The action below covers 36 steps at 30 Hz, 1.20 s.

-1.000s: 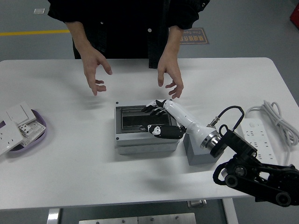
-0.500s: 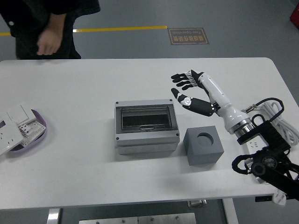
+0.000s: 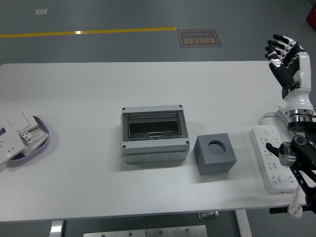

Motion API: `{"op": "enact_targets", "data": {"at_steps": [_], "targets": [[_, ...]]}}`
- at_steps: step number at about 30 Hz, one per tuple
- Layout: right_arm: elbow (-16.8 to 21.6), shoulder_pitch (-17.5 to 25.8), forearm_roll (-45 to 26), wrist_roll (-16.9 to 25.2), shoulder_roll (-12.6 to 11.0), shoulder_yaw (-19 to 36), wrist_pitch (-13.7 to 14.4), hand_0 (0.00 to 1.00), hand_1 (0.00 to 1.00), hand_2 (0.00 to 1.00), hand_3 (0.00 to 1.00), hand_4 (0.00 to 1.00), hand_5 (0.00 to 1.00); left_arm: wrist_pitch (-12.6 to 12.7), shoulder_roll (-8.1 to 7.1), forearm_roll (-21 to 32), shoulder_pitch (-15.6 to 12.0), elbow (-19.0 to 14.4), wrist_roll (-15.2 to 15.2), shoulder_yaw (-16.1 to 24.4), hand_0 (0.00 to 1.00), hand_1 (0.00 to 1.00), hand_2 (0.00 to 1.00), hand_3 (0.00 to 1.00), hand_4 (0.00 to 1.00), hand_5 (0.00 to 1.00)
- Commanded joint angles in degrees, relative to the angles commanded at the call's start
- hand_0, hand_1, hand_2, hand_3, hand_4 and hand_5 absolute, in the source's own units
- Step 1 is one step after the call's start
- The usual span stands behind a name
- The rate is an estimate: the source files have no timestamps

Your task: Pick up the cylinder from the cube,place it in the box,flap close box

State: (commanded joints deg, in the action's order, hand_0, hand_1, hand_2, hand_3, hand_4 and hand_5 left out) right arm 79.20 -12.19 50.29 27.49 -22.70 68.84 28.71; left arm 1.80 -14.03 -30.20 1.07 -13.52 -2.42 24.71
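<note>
A grey box (image 3: 155, 134) with a clear flap lid lying shut sits at the table's middle. To its right stands a dark grey cube (image 3: 215, 153) with an empty round hole in its top. No cylinder shows. My right hand (image 3: 284, 53) is raised upright at the far right edge, well away from the box and cube, fingers spread and holding nothing. My left arm is out of view.
A white power strip (image 3: 272, 157) with its cable lies at the right edge under my right arm. A purple dish (image 3: 35, 139) with white switch plates sits at the left edge. No person is in view.
My right hand left the box lid and swung back right and up to the table's right edge. The person drew their hands away, stepped left and left the view.
</note>
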Motion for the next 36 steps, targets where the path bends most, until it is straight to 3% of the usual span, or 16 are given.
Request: {"op": "enact_targets", "data": {"at_steps": [5, 13, 17, 27, 36], "targets": [[-2.8, 0.2, -3.6, 2.8, 0.6, -0.7, -0.6, 0.703, 0.621, 0.623, 0.631, 0.753, 0.072, 0.3, 0.28, 4.5, 0.1, 1.4, 0.2, -4.2, 0.594, 0.622, 0.615, 0.635, 0.683, 0.213], [-3.7, -0.1, -8.1, 3.8, 0.2, -6.0, -1.8, 0.695, 0.622, 0.633, 0.632, 0.759, 0.072, 0.2, 0.11, 4.9, -0.1, 1.6, 0.3, -4.1, 0.593, 0.621, 0.614, 0.635, 0.684, 0.213], [-3.5, 0.4, -8.5, 3.7, 1.2, -7.9, -2.4, 0.689, 0.624, 0.631, 0.635, 0.771, 0.092, 0.2, 0.29, 4.9, -0.2, 1.6, 0.3, -3.7, 0.593, 0.621, 0.614, 0.635, 0.684, 0.213], [0.6, 0.5, -8.2, 2.2, 0.2, -9.5, -3.6, 0.685, 0.633, 0.632, 0.633, 0.773, 0.097, 0.2, 0.21, 4.8, -0.3, 1.6, 0.4, -3.3, 0.593, 0.621, 0.614, 0.635, 0.684, 0.213], [5.1, 1.6, -6.2, 1.5, 0.1, -6.9, -3.6, 0.682, 0.63, 0.61, 0.614, 0.78, 0.114, 0.0, 0.37, 2.6, -0.7, 1.3, 0.6, -0.9, 0.593, 0.621, 0.613, 0.634, 0.683, 0.212]]}}
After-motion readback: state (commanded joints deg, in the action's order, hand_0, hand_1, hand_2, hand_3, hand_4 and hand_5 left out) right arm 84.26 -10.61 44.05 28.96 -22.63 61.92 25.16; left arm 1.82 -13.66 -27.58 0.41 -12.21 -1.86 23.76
